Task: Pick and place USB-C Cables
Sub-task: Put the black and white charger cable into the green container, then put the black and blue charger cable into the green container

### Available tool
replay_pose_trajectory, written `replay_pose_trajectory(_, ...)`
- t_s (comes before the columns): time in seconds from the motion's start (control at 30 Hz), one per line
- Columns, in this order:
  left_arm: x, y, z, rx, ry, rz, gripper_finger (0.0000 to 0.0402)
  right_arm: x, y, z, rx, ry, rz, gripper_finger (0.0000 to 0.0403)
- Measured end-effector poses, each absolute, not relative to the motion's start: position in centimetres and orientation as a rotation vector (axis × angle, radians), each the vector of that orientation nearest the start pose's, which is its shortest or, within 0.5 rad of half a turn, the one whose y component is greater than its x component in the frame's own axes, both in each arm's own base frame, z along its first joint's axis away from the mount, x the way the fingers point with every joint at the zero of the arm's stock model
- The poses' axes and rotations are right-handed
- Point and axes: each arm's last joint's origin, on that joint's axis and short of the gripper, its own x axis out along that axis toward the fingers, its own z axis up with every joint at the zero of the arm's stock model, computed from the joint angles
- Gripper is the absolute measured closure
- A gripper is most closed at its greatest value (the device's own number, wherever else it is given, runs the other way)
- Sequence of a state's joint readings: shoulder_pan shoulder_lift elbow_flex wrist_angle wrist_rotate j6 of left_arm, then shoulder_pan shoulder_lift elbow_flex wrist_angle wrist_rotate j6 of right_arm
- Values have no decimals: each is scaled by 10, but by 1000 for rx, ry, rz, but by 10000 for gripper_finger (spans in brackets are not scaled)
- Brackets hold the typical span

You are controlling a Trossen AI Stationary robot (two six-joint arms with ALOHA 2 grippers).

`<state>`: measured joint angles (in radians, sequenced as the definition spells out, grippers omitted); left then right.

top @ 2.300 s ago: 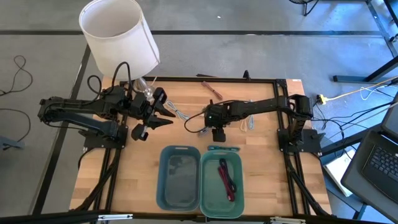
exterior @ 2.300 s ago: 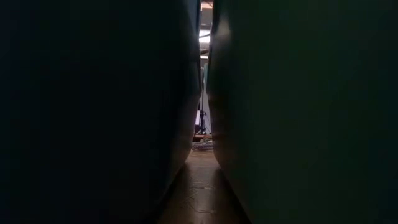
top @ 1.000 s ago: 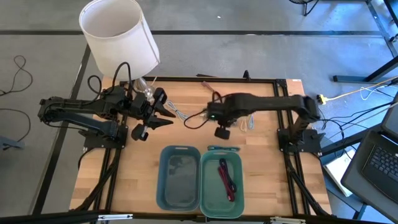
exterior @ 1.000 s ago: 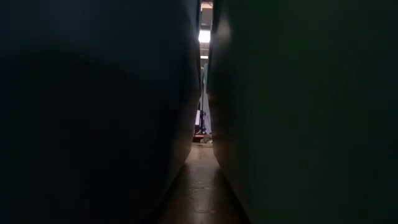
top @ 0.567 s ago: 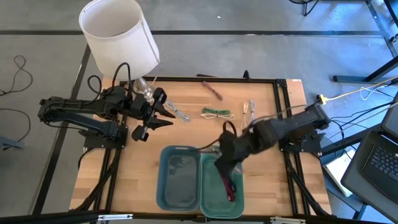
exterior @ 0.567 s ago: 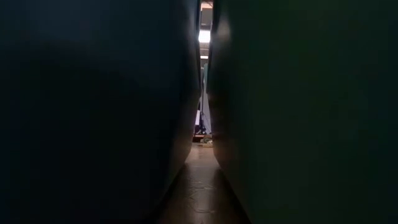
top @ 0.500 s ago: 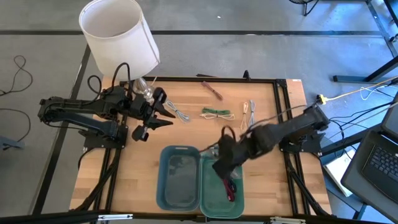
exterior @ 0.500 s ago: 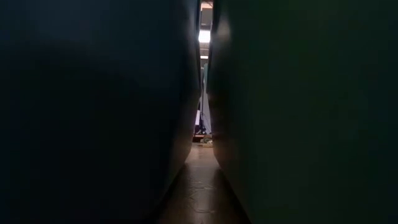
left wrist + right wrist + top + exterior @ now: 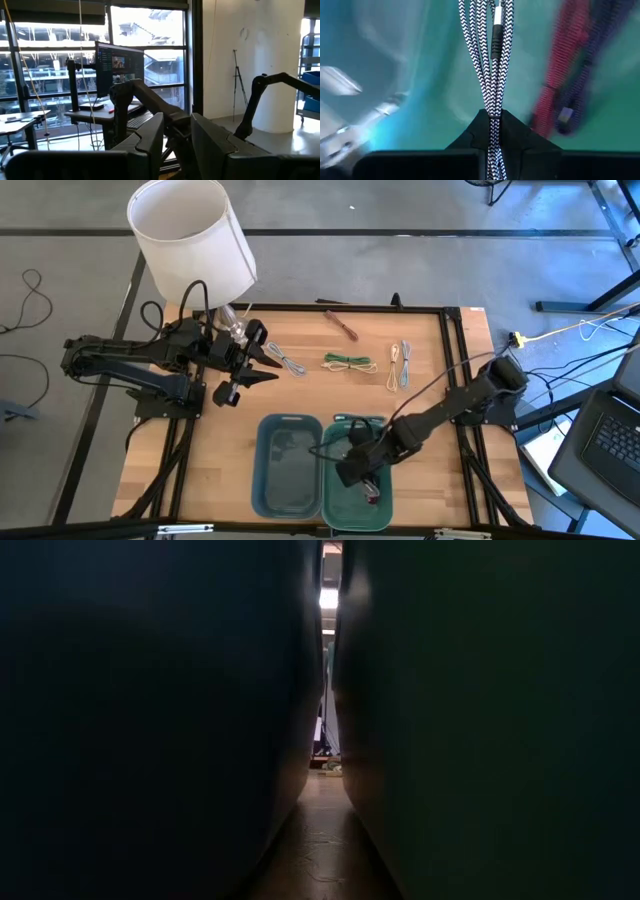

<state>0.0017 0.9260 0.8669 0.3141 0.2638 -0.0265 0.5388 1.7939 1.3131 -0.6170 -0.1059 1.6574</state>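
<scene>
My right gripper [image 9: 356, 463] is low over the green tray [image 9: 335, 505] and shut on a black-and-white braided USB-C cable [image 9: 490, 55]. A red and purple cable [image 9: 567, 75] lies on that tray's floor. On the wood at the far side lie a grey cable [image 9: 289, 363], a green one [image 9: 349, 362], two pale ones [image 9: 399, 366] and a brown one [image 9: 342, 323]. My left gripper [image 9: 268, 370] waits at the far left, raised above the table, fingers open [image 9: 176, 135] with nothing between them. My right gripper pinches the braided cable's bundled strands [image 9: 492, 107] between its two fingers [image 9: 517, 131]. Several strands lie side by side and run on past the fingertips. The fingers slant down from the table's right side. The cable hangs over the green tray's floor; whether it touches it, I cannot tell.
A blue-grey tray [image 9: 270, 480] stands against the green one at the near edge; their walls [image 9: 150, 720] fill the low view. A white lampshade [image 9: 190, 235] stands over the far left corner. Bare wood [image 9: 215, 460] lies left of the trays.
My right gripper has swung from the far middle of the table toward the near edge and up over the green tray, rolling its wrist, with the braided cable lifted off the wood and carried along. The green and pale cables it covered now show.
</scene>
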Motion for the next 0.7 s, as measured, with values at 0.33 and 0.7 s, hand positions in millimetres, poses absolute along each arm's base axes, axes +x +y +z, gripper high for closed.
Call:
replay_pose_trajectory(0.33, 202, -7, 384, 28, -256, -261, 309, 313, 198, 211, 1244, 1207, -393, 323)
replay_pose_trajectory(0.7, 202, -7, 384, 30, -257, -260, 309, 324, 197, 229, 1173, 1076, -329, 217)
